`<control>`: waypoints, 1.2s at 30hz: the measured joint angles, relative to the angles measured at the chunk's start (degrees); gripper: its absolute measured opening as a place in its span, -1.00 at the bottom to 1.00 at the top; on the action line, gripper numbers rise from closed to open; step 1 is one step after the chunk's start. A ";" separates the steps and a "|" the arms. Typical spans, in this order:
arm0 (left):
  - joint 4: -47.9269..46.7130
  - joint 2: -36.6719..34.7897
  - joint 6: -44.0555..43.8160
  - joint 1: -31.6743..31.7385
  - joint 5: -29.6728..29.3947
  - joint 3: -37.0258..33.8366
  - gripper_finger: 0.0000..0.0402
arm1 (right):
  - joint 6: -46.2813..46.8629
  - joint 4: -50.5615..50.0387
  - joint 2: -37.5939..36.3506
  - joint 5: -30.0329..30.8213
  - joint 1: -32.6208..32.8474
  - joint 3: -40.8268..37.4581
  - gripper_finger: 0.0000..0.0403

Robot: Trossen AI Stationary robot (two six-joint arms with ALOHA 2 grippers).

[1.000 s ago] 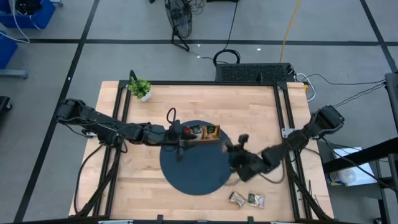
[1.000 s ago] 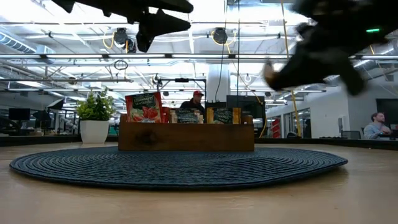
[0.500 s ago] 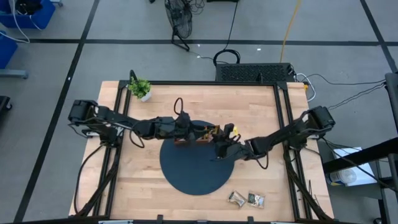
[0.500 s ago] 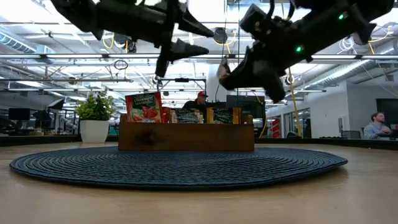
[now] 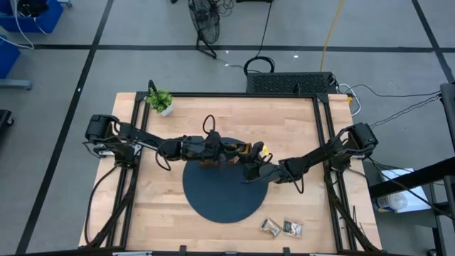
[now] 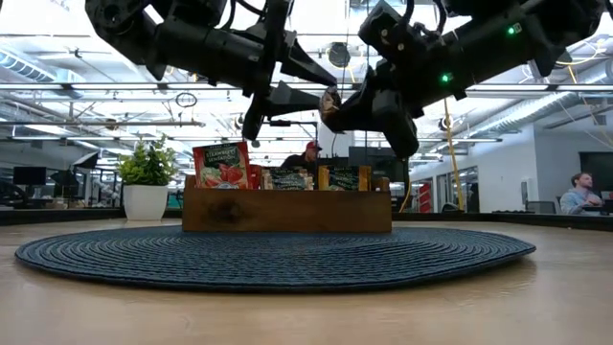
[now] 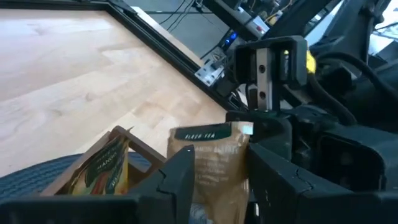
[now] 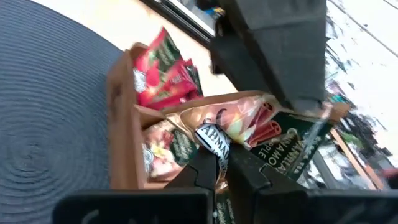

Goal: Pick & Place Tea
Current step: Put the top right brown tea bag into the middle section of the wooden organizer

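The brown wooden tray (image 5: 225, 158) (image 6: 287, 211) stands on the round dark mat (image 5: 220, 192). Red, orange and beige-green sachets stand upright in its compartments (image 8: 163, 68). Both grippers meet in the air above the tray. My right gripper (image 5: 249, 158) (image 6: 332, 103) (image 8: 222, 165) is shut on a beige sachet with a dark green band (image 7: 208, 155). My left gripper (image 5: 231, 150) (image 6: 324, 88) (image 7: 214, 171) is open. Its two fingers stand on either side of that sachet. Two more sachets (image 5: 271, 226) (image 5: 292, 228) lie flat on the wood near the table's near edge. My right gripper pinches the beige sachet between its two fingers at one edge (image 8: 211, 143), coming from the table's right and slanting down. The sachet is lifted clear above the tray. My left gripper's fingers (image 7: 177, 177) flank the same sachet; whether they touch it, I cannot tell.
A small potted plant (image 5: 161, 101) (image 6: 146, 177) stands at the table's far left corner. A black frame runs along the table's edges (image 5: 320, 128). Bare wood lies left and right of the mat. People sit in the room beyond the table (image 6: 578, 192).
My right gripper has carried the sachet from above the mat's right edge toward the far left and up, to above the tray. My left gripper has moved right and down toward it, staying open, until its fingers flank the sachet.
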 joint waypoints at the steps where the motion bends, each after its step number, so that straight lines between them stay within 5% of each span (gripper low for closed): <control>1: 0.00 0.00 0.26 0.00 0.03 0.00 -0.26 | -0.17 0.18 0.00 -0.87 -0.21 0.00 -0.96; 16: 0.16 0.00 3.16 0.39 -0.70 0.00 -0.37 | 1.19 1.19 0.00 -3.59 -1.50 0.02 -0.96; 25: -0.39 0.00 9.52 0.37 -0.49 0.02 -0.95 | 2.47 1.22 0.00 -3.55 -1.44 0.04 -0.96; 31: -2.19 -3.94 33.37 -2.78 1.17 -0.08 -0.98 | 15.05 0.71 -0.29 -3.35 0.19 0.28 -0.78; 36: -8.27 -9.09 60.05 -9.63 -5.61 0.20 -0.99 | 22.07 -2.72 -0.24 -3.04 2.31 -0.16 -0.60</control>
